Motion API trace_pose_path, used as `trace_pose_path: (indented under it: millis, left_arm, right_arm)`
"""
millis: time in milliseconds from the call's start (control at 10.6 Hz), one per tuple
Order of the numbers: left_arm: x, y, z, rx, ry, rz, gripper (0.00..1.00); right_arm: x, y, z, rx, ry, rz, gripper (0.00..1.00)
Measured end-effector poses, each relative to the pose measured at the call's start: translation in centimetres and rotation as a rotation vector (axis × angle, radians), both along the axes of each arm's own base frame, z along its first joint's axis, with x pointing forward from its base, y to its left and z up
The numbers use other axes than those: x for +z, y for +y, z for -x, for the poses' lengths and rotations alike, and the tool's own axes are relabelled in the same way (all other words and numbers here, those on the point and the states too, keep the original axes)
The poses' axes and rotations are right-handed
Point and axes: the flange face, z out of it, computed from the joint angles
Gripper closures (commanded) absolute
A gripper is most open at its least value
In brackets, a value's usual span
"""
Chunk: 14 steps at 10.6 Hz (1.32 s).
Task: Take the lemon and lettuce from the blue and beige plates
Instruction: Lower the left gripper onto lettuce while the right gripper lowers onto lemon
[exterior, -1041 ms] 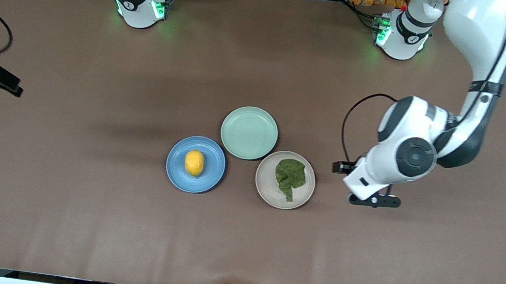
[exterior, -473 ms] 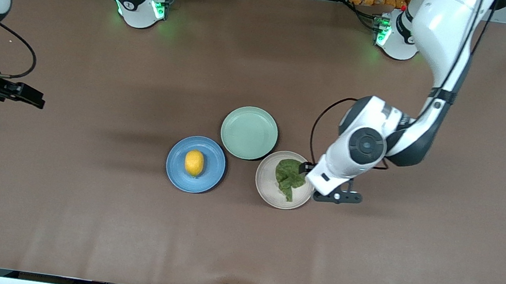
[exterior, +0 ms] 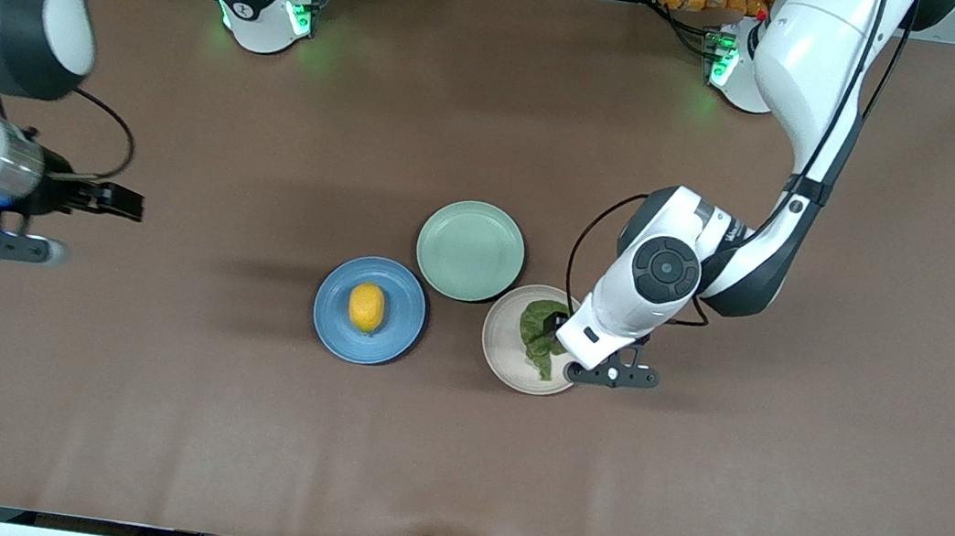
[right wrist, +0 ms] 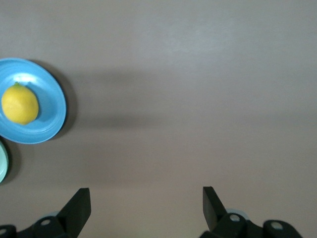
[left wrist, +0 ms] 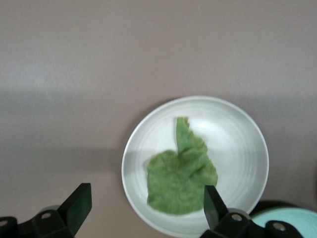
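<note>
We see three round plates clustered mid-table. The wrinkled dark green lettuce leaf [exterior: 540, 335] lies on the pale beige plate [exterior: 500, 345]; the small yellow-orange lemon [exterior: 366, 307] sits on the medium blue plate [exterior: 340, 333], at nine o'clock from the beige one. An empty mint-green plate [exterior: 470, 250] sits at twelve o'clock between them.

Our left gripper [left wrist: 143, 206] hovers over the beige plate's edge, jaws spread wide and empty. Our right gripper [right wrist: 146, 206], also wide open and empty, hangs over bare table well apart from the lemon.

We judge each should centre over its item, descend straight, and close gently on the leaf's bunched middle.
</note>
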Motion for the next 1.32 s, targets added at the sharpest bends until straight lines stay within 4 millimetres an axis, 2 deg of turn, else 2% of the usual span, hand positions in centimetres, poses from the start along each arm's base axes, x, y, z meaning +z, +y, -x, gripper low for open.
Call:
trace_pose_path:
  millis: [189, 473, 568, 757, 851, 1041, 1324]
  left_arm:
    - [-1.8, -0.4, -0.4, -0.028, -0.046, -0.012, 0.00]
    - [-2.3, -0.9, -0.6, -0.038, -0.065, -0.009, 0.00]
    - [-2.4, -1.5, -0.4, -0.038, -0.076, -0.002, 0.00]
    - [-4.5, -3.5, 0.8, -0.038, -0.085, -0.029, 0.00]
    - [-5.9, -4.2, 1.4, -0.047, -0.083, -0.042, 0.00]
    - [-7.7, -4.3, 1.6, -0.057, -0.077, -0.057, 0.00]
    - [-8.6, -4.6, 1.9, -0.075, -0.078, -0.070, 0.00]
  right_arm:
    - [-2.1, 3.0, -0.7, -0.040, 0.005, -0.042, 0.00]
    - [-5.1, 7.1, -1.9, -0.057, -0.029, -0.063, 0.00]
    - [-6.2, 8.4, -2.3, -0.085, -0.039, -0.068, 0.00]
    - [-8.7, 10.9, -2.8, -0.111, -0.049, -0.084, 0.00]
    - [-10.2, 12.2, -3.0, -0.115, -0.054, -0.088, 0.00]
    - [-13.9, 15.1, -3.3, -0.145, -0.083, -0.087, 0.00]
    - [-19.6, 19.3, -2.3, -0.202, -0.090, -0.109, 0.00]
